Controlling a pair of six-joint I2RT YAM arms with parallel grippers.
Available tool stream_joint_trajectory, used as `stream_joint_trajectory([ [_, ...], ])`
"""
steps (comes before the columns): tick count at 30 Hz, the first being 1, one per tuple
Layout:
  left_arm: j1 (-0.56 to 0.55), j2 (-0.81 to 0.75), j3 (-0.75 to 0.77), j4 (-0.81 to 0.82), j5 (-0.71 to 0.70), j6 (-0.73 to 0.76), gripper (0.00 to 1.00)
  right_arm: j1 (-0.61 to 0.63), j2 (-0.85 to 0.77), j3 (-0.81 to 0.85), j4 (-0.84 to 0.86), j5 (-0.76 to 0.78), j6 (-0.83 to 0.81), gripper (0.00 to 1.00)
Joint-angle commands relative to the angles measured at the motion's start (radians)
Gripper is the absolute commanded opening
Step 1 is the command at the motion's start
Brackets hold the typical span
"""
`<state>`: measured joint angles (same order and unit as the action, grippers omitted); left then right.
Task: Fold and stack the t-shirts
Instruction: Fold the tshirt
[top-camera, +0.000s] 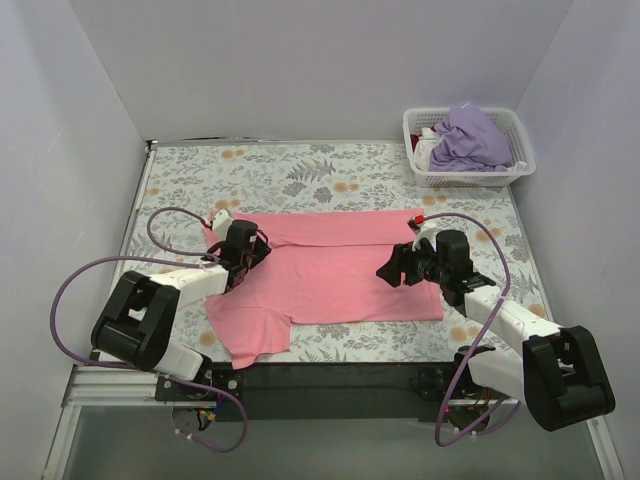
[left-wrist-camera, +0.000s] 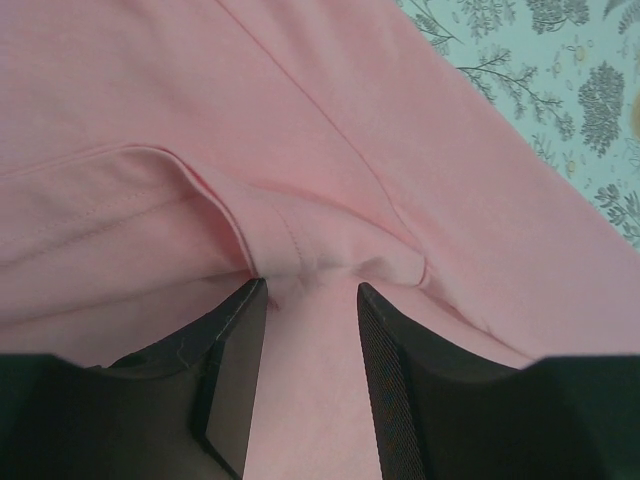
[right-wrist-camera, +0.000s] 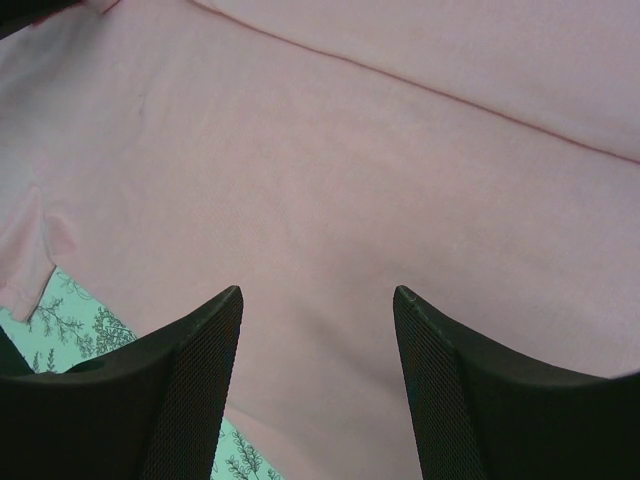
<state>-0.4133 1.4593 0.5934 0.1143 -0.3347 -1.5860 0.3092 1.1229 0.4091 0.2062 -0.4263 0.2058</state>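
Overhead view: I see a floral tablecloth (top-camera: 330, 170), grey ground with leaf sprays and orange blossoms, covering the tabletop from the back wall (top-camera: 300, 60) towards the near edge. 1 white plastic lattice basket (top-camera: 470, 179) stands upright on it in the far right corner, close to the right wall. 3 plain pale walls enclose the table at left, back and right. A black bar (top-camera: 330, 378) runs along the near edge, with bare aluminium framing (top-camera: 100, 388) at its left end. Both wrist views catch small patches of the same leaf print: upper right in the left view, lower left in the right view.
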Motion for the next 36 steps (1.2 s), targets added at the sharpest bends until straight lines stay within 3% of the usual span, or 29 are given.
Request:
stream_joint_trajectory([
  [1, 0.014, 0.019, 0.011, 0.022, -0.044, 0.009, 0.4, 0.005, -0.011, -0.018, 0.042, -0.012, -0.014, 0.68],
  [15, 0.024, 0.056, 0.022, 0.025, -0.06, 0.04, 0.38, 0.005, -0.003, -0.021, 0.044, -0.015, -0.014, 0.68],
  [20, 0.022, 0.078, 0.032, 0.031, -0.023, 0.04, 0.28, 0.005, -0.003, -0.018, 0.044, -0.014, -0.013, 0.68],
  [27, 0.024, -0.005, 0.019, -0.01, 0.026, -0.028, 0.0, 0.005, -0.005, -0.021, 0.045, -0.005, -0.013, 0.68],
  [36, 0.008, -0.05, 0.002, -0.059, 0.129, -0.149, 0.0, 0.005, -0.009, -0.023, 0.045, 0.0, -0.014, 0.68],
])
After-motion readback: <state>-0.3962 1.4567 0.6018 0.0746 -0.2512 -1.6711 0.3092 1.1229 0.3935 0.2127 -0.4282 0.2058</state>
